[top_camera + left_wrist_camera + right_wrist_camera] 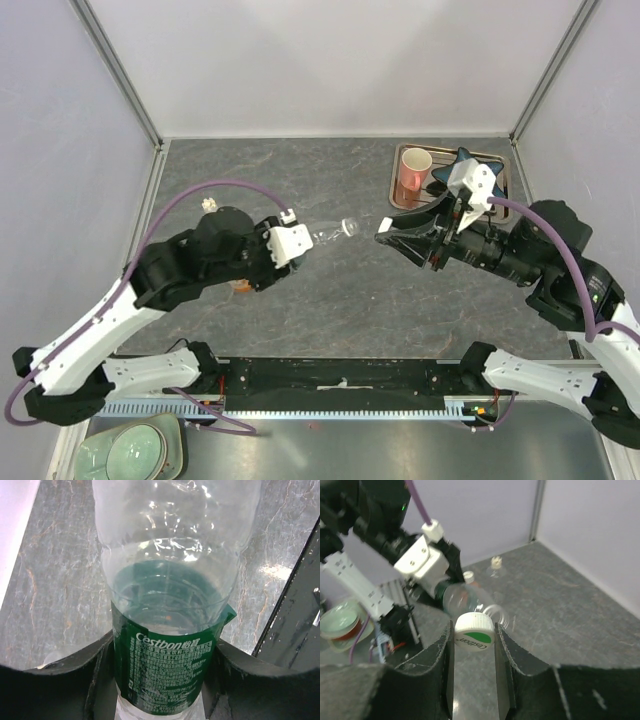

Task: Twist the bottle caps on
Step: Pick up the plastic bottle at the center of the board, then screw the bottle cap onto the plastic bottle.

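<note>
the left gripper (312, 238) was clamped on the green-label bottle (335, 231), its two black fingers (95, 680) pressed against the label on either side. the bottle was held low on its body, tilted neck end up above the counter (330, 310), and it lay across that gripper's fingers with its open neck pointing toward the right gripper (385, 232). the clear upper part of the bottle looked dented and crumpled.

the right gripper was closed on a white cap (474, 632), pinched by its rim between the fingertips, a green mark and lettering on the face turned to the wrist camera. the cap sat just ahead of the bottle's mouth, close to it. whether they touched could not be told.

a tiny clear bottle (210, 204) stood upright on the counter, well apart from the left gripper, behind it and out to its left. only a sliver of the orange bottle (240, 285) showed from under the left arm, back from the gripper.

a pink mug (413, 170) stood in a tray (436, 148) just behind the right gripper's wrist.
</note>
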Available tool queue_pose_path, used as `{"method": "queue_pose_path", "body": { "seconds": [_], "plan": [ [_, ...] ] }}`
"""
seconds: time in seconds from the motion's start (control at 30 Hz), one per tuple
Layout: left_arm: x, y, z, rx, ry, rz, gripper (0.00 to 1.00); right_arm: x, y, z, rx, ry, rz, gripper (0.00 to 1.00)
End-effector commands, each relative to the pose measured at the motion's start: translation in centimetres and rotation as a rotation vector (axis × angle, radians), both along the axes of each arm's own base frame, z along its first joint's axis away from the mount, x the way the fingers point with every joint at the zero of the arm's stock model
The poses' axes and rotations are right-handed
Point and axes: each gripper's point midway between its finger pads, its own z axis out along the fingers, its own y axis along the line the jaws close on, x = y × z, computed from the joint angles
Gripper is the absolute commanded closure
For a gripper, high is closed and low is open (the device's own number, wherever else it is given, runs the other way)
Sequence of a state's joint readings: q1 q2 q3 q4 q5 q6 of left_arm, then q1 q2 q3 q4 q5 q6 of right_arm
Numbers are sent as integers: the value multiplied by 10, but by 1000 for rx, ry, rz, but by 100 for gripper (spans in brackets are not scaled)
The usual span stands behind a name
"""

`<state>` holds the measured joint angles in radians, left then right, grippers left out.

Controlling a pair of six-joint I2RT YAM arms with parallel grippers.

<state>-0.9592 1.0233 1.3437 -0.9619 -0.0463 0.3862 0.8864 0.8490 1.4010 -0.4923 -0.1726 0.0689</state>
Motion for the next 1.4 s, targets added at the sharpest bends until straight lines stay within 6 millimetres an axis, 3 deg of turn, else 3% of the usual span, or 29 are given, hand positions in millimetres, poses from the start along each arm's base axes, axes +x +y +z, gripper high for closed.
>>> {"method": "queue_pose_path", "body": {
  "seconds": [0.0,0.17,0.27,0.53,0.77,1.1,1.37],
  "plan": [
    [-17,22,4,-2,8,-27,48,-35,3,-9,-133,51,183,80],
    [-29,35,33,-68,-90,-83,46,-57,10,-10,-168,81,319,81],
    [-39,36,40,-111,-88,-110,46,-57,18,-15,-178,98,355,81],
    [-68,35,15,-112,-40,-261,49,-49,46,-2,-179,104,432,81],
    [-67,30,8,-92,-24,-283,50,-53,67,-14,-209,162,553,81],
    [-62,26,3,-85,-19,-266,51,-63,63,-38,-302,201,626,80],
    [-60,21,6,-92,6,-263,51,-63,62,-43,-325,203,632,80]
  ]
}}
